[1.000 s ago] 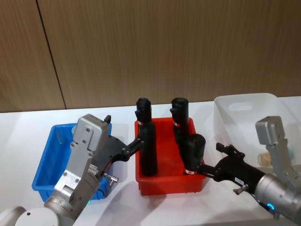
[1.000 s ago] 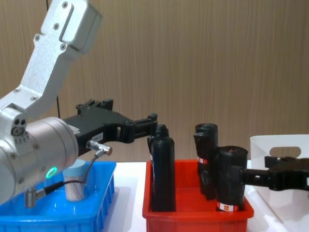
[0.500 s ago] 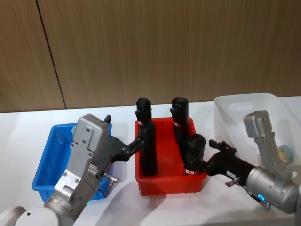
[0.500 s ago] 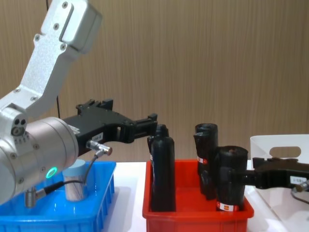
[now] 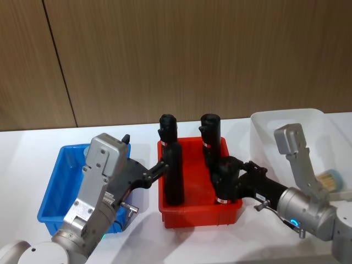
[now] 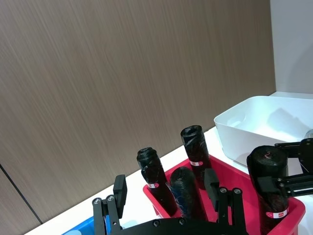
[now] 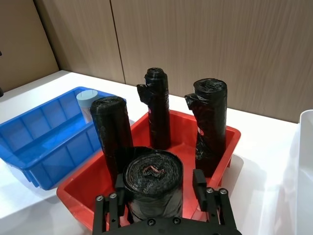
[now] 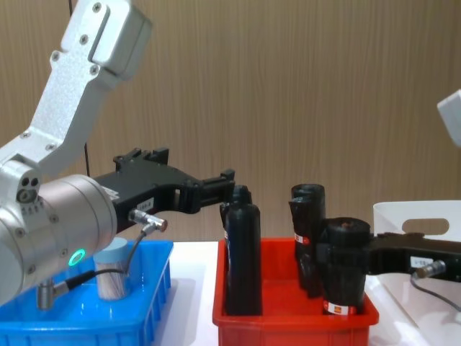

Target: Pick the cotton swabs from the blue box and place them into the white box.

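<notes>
Right gripper straddles a black roll in the red bin, fingers apart; left gripper hovers, fingers apart.

One tub of cotton swabs stands upright in the blue box — pale lid on top, sticks showing through. Another tub lies tipped inside the white box — swab ends facing out.
</notes>
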